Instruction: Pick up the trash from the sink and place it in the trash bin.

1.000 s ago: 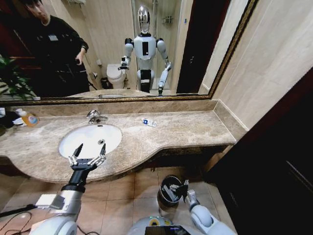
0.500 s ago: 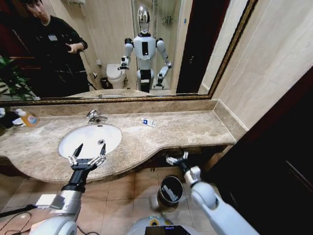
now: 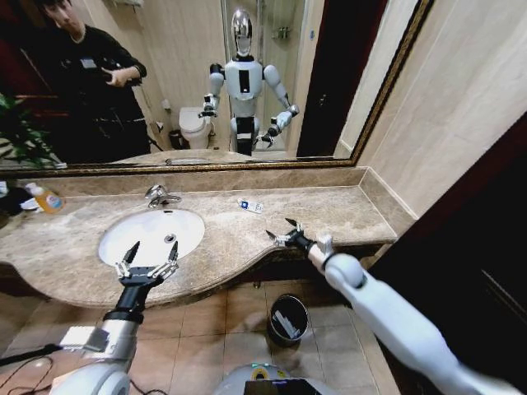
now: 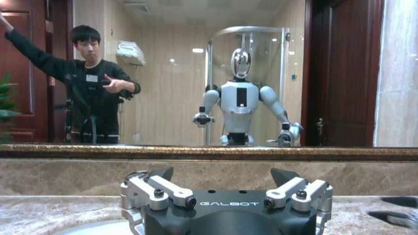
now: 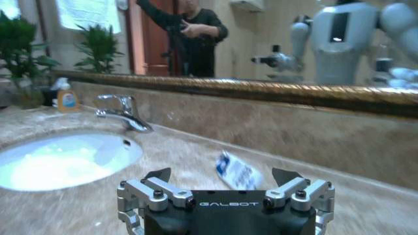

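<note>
Marble desk (image 3: pixel 313 216) carries the sink (image 3: pixel 152 234), now bare. Bin (image 3: pixel 287 319) on the floor holds white trash (image 3: pixel 284 325). One blue-labelled sachet (image 3: pixel 251 206) remains at 12 o'clock. Right gripper (image 3: pixel 282 234) and left gripper (image 3: pixel 146 263): fingers wide, empty.

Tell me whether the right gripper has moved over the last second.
Yes. The right gripper has risen from the trash bin on the floor to above the marble counter, near the blue-labelled sachet, fingers open.
</note>
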`<state>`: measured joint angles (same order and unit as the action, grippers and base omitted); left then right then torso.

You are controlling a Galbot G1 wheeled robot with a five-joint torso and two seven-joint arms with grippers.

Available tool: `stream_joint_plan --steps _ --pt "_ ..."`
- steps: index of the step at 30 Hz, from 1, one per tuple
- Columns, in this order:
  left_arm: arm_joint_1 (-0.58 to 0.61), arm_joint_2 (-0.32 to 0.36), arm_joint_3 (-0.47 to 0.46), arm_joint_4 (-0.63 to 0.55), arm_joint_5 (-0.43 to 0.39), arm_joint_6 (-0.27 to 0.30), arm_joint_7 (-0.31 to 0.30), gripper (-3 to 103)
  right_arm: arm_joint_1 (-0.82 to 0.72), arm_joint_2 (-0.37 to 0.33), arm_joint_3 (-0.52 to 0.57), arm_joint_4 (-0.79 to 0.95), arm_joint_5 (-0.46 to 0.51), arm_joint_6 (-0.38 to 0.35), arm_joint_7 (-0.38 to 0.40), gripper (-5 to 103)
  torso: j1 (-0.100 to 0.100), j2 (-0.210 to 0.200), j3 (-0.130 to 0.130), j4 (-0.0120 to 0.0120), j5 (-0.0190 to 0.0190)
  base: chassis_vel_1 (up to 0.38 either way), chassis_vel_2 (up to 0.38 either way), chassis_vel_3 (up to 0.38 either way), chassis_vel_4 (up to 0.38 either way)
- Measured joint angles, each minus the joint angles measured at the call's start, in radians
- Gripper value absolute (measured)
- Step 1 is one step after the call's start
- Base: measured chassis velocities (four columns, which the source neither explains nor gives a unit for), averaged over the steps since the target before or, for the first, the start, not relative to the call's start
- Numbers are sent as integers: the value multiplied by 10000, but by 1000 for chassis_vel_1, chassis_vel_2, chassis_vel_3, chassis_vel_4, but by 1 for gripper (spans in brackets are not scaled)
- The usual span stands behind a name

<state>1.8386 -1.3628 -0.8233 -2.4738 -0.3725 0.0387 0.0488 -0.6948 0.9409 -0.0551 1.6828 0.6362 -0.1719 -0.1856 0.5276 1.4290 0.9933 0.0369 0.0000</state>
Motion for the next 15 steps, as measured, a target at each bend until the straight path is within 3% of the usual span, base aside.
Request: stream_joint_plan --steps 5,7,15 --pt "0 0 1 0 0 -1 1 100 1392 563 -1033 -1161 244 -99 -278 100 1 0 0 0 0 0 0 0 0" --pt "-1 0 1 0 1 0 8 100 2251 932 -1549 -2098 283 -67 -796 100 0 0 0 -1 1 0 0 0 0" --pt "0 0 -1 0 0 -1 1 100 4076 1818 -2150 -4430 232 220 -1994 100 1 0 0 1 -2 0 0 0 0"
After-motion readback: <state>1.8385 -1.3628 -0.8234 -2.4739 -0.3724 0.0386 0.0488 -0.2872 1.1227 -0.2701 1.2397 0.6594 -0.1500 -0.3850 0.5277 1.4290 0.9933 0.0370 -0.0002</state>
